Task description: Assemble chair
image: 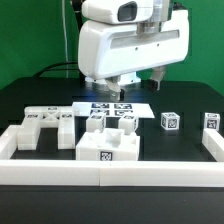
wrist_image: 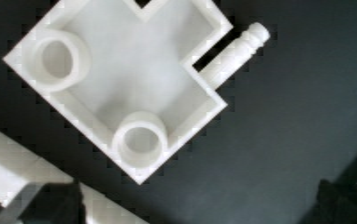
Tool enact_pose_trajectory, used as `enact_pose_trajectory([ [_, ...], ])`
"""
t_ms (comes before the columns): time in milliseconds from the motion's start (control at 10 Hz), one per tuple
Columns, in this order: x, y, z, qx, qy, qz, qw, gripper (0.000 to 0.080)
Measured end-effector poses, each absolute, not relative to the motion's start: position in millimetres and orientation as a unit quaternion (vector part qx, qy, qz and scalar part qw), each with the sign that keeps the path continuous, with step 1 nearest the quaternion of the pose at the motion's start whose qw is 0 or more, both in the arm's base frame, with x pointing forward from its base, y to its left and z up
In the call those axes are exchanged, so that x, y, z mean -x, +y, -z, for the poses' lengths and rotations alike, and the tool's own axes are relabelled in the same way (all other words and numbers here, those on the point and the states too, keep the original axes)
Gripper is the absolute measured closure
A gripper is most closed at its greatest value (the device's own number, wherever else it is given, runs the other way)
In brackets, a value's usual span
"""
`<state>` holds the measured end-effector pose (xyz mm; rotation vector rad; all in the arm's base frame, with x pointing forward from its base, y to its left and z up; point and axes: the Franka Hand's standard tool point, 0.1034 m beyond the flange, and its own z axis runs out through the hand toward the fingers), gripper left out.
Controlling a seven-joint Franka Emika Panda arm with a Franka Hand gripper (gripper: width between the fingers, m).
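Observation:
The chair lies in loose white tagged parts on the black table. A slotted flat piece is at the exterior view's left. Chunky blocks sit in the front middle, and two small cubes stand to the right. My gripper hangs over the back middle, above the table and touching nothing. In the wrist view, a flat white piece with two round holes lies below, a ribbed white peg beside it. The gripper is open, with mostly bare table between its dark fingertips.
The marker board lies flat on the table. Long white border rails run along the front, the left and the right of the work area. A white strip crosses one corner of the wrist view.

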<state>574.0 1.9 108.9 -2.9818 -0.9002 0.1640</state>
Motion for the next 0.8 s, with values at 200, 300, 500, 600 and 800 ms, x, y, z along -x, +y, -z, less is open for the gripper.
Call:
enact_pose_trajectory([
  [200, -572.9, -1.1, -105.8, 0.980, -0.193, -0.055, 0.003, 0.0150],
  [300, -574.0, -5.3, -98.2, 0.985, -0.165, -0.055, 0.002, 0.0150],
  [500, -582.2, -6.5, -87.2, 0.996, -0.086, -0.037, 0.011, 0.0150],
  [600, -589.7, -6.9, -82.9, 0.999, -0.048, -0.013, 0.015, 0.0150],
  [800, -588.4, -1.8, -82.5, 0.999, 0.016, -0.018, 0.022, 0.0150],
])
